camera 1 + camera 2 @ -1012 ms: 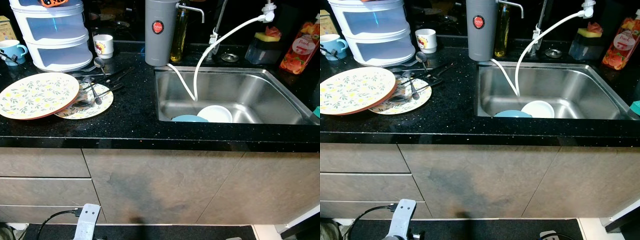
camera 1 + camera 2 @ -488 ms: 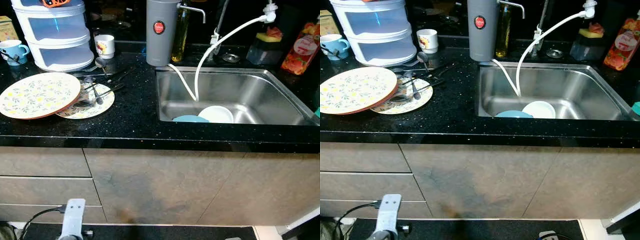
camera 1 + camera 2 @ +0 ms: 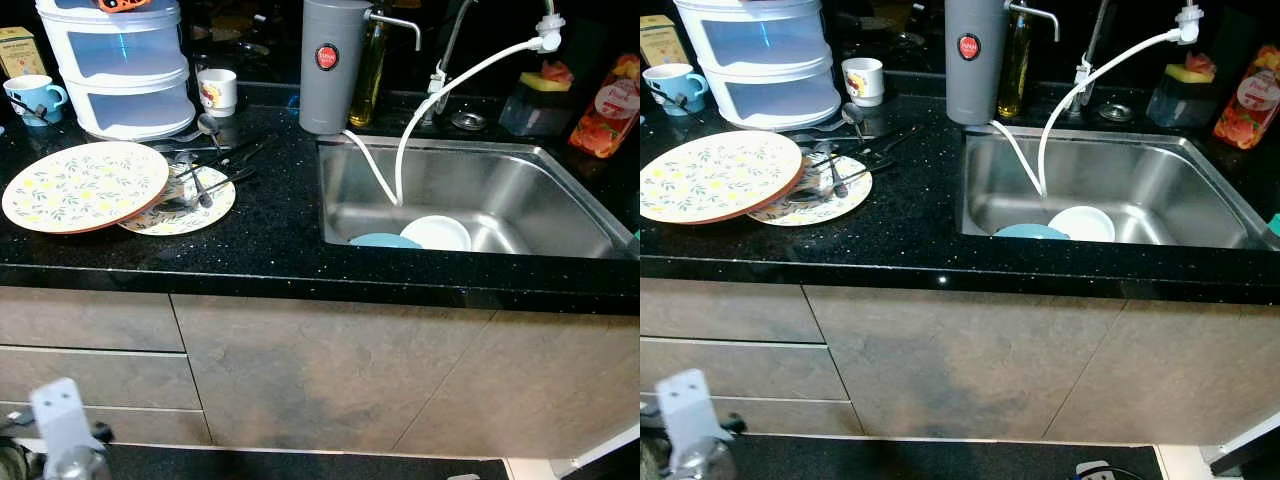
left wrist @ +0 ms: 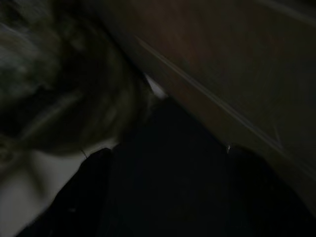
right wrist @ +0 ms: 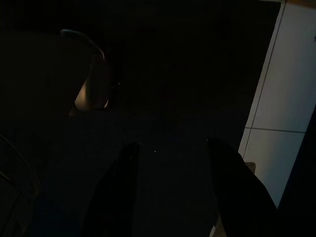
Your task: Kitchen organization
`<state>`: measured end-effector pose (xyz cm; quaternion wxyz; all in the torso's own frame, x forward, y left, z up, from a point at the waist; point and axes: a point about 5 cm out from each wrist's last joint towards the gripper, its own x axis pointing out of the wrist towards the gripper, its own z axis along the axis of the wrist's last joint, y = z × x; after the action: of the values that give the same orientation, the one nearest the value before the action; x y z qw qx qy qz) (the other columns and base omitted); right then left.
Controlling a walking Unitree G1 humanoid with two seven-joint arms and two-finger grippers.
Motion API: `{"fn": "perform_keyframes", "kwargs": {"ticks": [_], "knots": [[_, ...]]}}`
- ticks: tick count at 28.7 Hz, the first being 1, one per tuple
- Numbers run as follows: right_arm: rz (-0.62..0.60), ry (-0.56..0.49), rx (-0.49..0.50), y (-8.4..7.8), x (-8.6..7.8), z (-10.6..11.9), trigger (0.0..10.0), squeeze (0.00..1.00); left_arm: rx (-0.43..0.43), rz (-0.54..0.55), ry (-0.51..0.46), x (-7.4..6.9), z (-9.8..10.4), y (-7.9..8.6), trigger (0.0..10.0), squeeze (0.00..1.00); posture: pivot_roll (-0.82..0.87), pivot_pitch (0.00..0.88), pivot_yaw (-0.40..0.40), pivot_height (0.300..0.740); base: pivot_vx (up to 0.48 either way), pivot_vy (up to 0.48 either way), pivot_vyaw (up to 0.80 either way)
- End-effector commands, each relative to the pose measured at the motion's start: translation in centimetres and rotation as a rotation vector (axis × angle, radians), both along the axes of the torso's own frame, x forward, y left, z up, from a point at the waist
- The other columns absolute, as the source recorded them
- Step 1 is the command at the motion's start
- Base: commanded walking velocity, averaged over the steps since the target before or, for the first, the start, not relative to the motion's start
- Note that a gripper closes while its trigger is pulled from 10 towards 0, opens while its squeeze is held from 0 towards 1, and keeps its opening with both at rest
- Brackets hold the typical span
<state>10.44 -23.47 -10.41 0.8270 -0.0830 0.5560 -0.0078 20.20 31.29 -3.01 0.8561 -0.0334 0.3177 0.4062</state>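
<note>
On the black counter a large floral plate (image 3: 85,185) overlaps a smaller floral plate (image 3: 212,205) that carries spoons and other cutlery (image 3: 203,178). A white mug (image 3: 217,90) and a blue mug (image 3: 30,97) stand behind them. In the steel sink (image 3: 560,190) lie a white bowl (image 3: 436,232) and a blue bowl (image 3: 385,241). My left arm (image 3: 62,425) hangs low in front of the drawers; its wrist view is dark and blurred. My right gripper (image 5: 172,144) hangs open over dark floor, holding nothing.
A white plastic drawer unit (image 3: 125,65) stands at the back left. A grey canister (image 3: 328,65), an oil bottle (image 3: 372,60) and a white hose (image 3: 440,95) crowd the sink's back edge. A sponge holder (image 3: 535,95) and a red bottle (image 3: 605,105) stand far right.
My left arm has swung to the left and slightly higher in the eye views. The whole picture has shifted slightly, so the camera moved. Nothing on the counter or in the sink has moved.
</note>
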Motion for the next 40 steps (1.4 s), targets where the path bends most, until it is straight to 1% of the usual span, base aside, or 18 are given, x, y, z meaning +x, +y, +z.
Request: {"fn": "perform_keyframes", "kwargs": {"ticks": [1, 4, 5, 7, 8, 10, 11, 16, 17, 20, 23, 26, 29, 30, 34, 36, 37, 40], "knots": [[0.010, 0.001, 0.002, 0.0, 0.0, 0.0, 10.0, 0.00, 0.055, 0.103, -0.065, 0.3, 1.2, 1.3, 10.0, 0.00, 0.04, 0.008, -0.038, 0.740, 0.000, 0.000, 0.00], [0.017, 0.007, 0.002, 0.0, 0.0, 0.0, 10.0, 0.00, 0.111, 0.214, -0.178, 1.0, 3.1, 2.8, 10.0, 0.00, 0.05, 0.009, -0.045, 0.740, 0.000, 0.000, 0.00], [0.017, 0.007, 0.002, 0.0, 0.0, 0.0, 10.0, 0.00, 0.111, 0.214, -0.178, 1.0, 3.1, 2.8, 10.0, 0.00, 0.05, 0.009, -0.045, 0.740, 0.000, 0.000, 0.00], [0.022, 0.005, 0.004, 0.0, 0.0, 0.0, 10.0, 0.00, 0.135, 0.254, -0.238, 1.5, 4.3, 3.4, 10.0, 0.00, 0.06, 0.011, -0.046, 0.740, 0.000, 0.000, 0.00], [0.022, 0.005, 0.004, 0.0, 0.0, 0.0, 10.0, 0.00, 0.135, 0.254, -0.238, 1.5, 4.3, 3.4, 10.0, 0.00, 0.06, 0.011, -0.046, 0.740, 0.000, 0.000, 0.00], [0.037, 0.004, 0.014, 0.1, 0.1, 0.0, 10.0, 0.00, 0.170, 0.282, -0.306, 2.1, 5.8, 4.2, 10.0, 0.00, 0.06, 0.009, -0.051, 0.740, 0.000, 0.000, 0.38], [0.037, 0.004, 0.014, 0.1, 0.1, 0.0, 10.0, 0.00, 0.170, 0.282, -0.306, 2.1, 5.8, 4.2, 10.0, 0.00, 0.06, 0.009, -0.051, 0.740, 0.000, 0.000, 0.77], [0.046, 0.012, 0.033, 0.2, 0.0, 0.0, 10.0, 0.00, 0.223, 0.280, -0.381, 3.0, 7.7, 4.8, 10.0, 0.00, 0.07, 0.009, -0.056, 0.740, 0.000, 0.000, 0.76], [0.046, 0.013, 0.039, 0.2, 0.0, 0.0, 10.0, 0.00, 0.260, 0.254, -0.406, 3.5, 8.5, 4.8, 10.0, 0.00, 0.07, 0.010, -0.058, 0.740, 0.000, 0.000, 0.76], [0.050, 0.018, 0.045, 0.2, 0.0, 0.0, 10.0, 0.00, 0.324, 0.152, -0.502, 5.4, 10.8, 3.1, 10.0, 0.00, 0.07, 0.007, -0.060, 0.740, 0.000, 0.000, 0.76], [0.055, 0.025, 0.046, 0.2, 0.0, 0.0, 10.0, 0.00, 0.342, 0.060, -0.547, 6.4, 11.5, 1.0, 10.0, 0.00, 0.07, 0.003, -0.058, 0.740, 0.000, 0.000, 0.76], [0.059, 0.028, 0.047, 0.1, 0.0, 0.0, 10.0, 0.00, 0.346, -0.009, -0.580, 7.0, 12.0, -0.7, 10.0, 0.00, 0.07, 0.000, -0.060, 0.740, 0.000, 0.000, 0.76], [0.059, 0.029, 0.047, 0.1, 0.0, 0.0, 10.0, 0.00, 0.349, -0.030, -0.589, 7.1, 12.2, -1.1, 10.0, 0.00, 0.08, 0.000, -0.060, 0.740, 0.000, 0.000, 0.76], [0.063, 0.033, 0.049, 0.1, -0.1, 0.0, 10.0, 0.00, 0.371, -0.079, -0.616, 7.5, 12.9, -1.9, 10.0, 0.00, 0.08, 0.000, -0.061, 0.740, 0.000, 0.000, 0.76], [0.067, 0.036, 0.051, 0.1, -0.1, 0.0, 10.0, 0.00, 0.383, -0.135, -0.657, 7.9, 14.1, -3.0, 10.0, 0.00, 0.08, 0.000, -0.063, 0.740, 0.000, 0.000, 0.76], [0.070, 0.039, 0.053, 0.1, -0.1, 0.0, 10.0, 0.00, 0.411, -0.211, -0.696, 8.4, 15.3, -4.1, 10.0, 0.00, 0.08, 0.000, -0.062, 0.740, 0.000, 0.000, 0.76], [0.072, 0.040, 0.055, 0.1, -0.2, 0.0, 10.0, 0.00, 0.435, -0.282, -0.731, 8.9, 16.4, -5.2, 10.0, 0.00, 0.08, 0.000, -0.062, 0.740, 0.000, 0.000, 0.76], [0.075, 0.041, 0.057, 0.1, -0.2, 0.0, 10.0, 0.00, 0.450, -0.361, -0.760, 9.4, 17.3, -6.3, 10.0, 0.00, 0.08, 0.000, -0.061, 0.740, 0.000, 0.000, 0.76]]}}
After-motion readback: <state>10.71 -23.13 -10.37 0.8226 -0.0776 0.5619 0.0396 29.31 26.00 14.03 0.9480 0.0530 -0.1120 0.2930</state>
